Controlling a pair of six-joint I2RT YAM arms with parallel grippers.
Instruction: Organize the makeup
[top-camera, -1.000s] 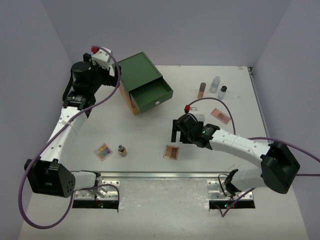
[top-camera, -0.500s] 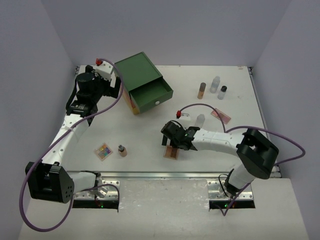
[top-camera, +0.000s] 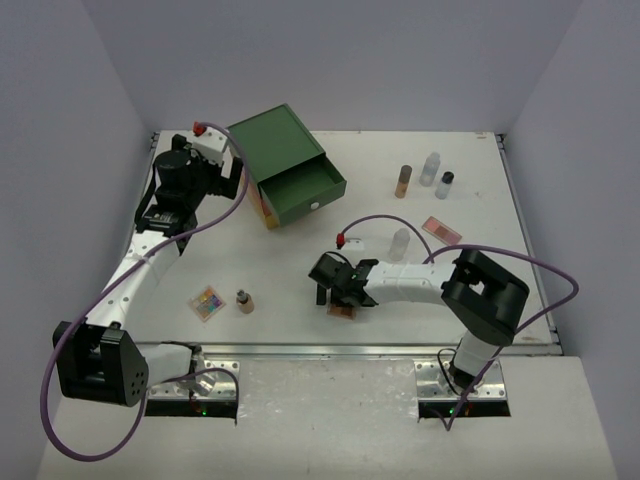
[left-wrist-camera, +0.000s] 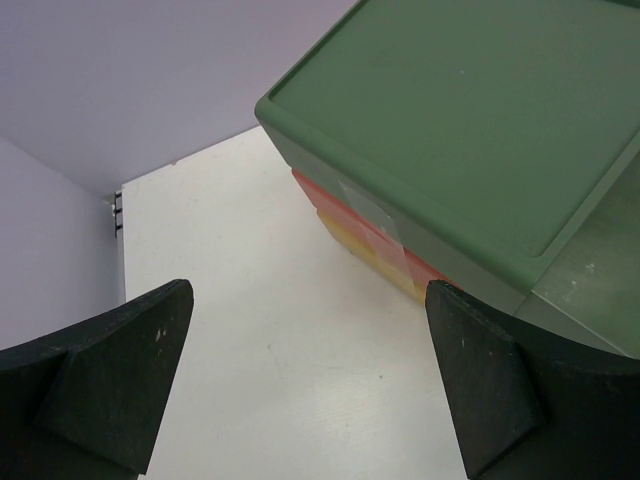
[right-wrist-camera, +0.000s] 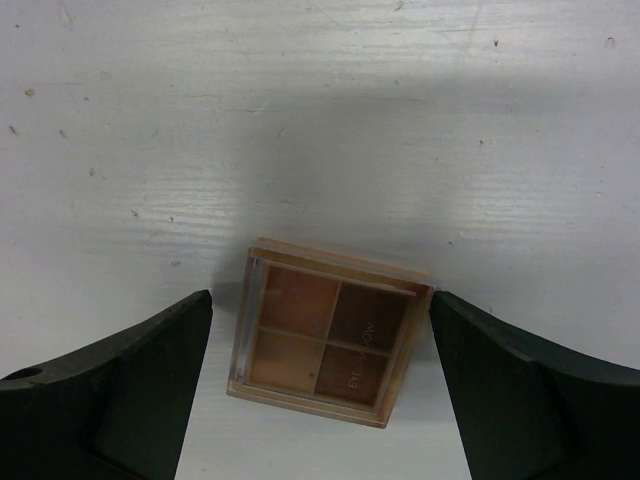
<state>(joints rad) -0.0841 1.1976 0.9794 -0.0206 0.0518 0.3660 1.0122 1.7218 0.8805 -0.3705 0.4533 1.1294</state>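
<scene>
The brown palette (right-wrist-camera: 330, 345) lay slightly skewed at lower centre, squarely between the right gripper's (right-wrist-camera: 320, 310) wide-open jaws.

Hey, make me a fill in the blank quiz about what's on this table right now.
The right pincer is open, its fingers either side of the ___ palette.
The left pincer is ___, holding nothing.
The box has its top drawer pulled out; that drawer is coloured ___.
Missing: brown; open; green.

arms (top-camera: 125, 283): white links; black joints | cables (top-camera: 380, 217): purple | wrist caps (top-camera: 199, 129): red | tool fingers (left-wrist-camera: 110, 380): dark wedges
</scene>
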